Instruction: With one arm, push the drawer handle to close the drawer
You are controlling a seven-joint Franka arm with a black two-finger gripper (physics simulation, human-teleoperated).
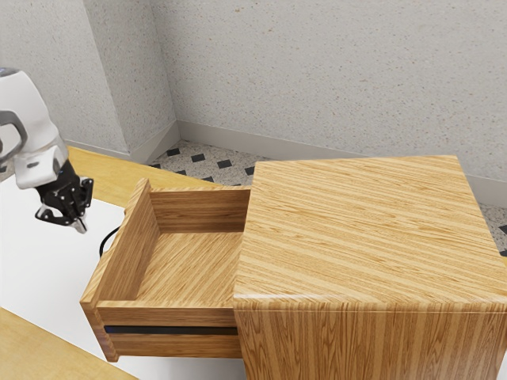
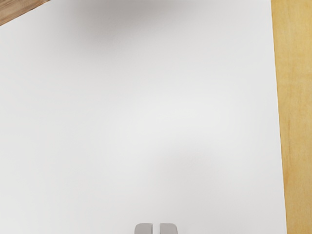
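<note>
In the exterior view, my gripper (image 1: 81, 226) hangs to the left of the drawer front, apart from it, its fingertips close together with nothing between them. The wooden drawer (image 1: 190, 265) stands pulled far out of the cabinet (image 1: 364, 229), toward the exterior view's left. Its thin black curved handle (image 1: 103, 243) shows partly past the drawer front, a short distance from my fingertips; the rest is hidden. In the wrist view, the gripper (image 2: 156, 229) has its two grey tips almost side by side over the white surface.
A white sheet (image 1: 40, 261) lies on the yellow wooden table (image 1: 103, 165) under my hand and the drawer. In the wrist view, brown wood (image 2: 17, 9) crosses one corner. Pale walls (image 1: 333, 79) stand beyond the table.
</note>
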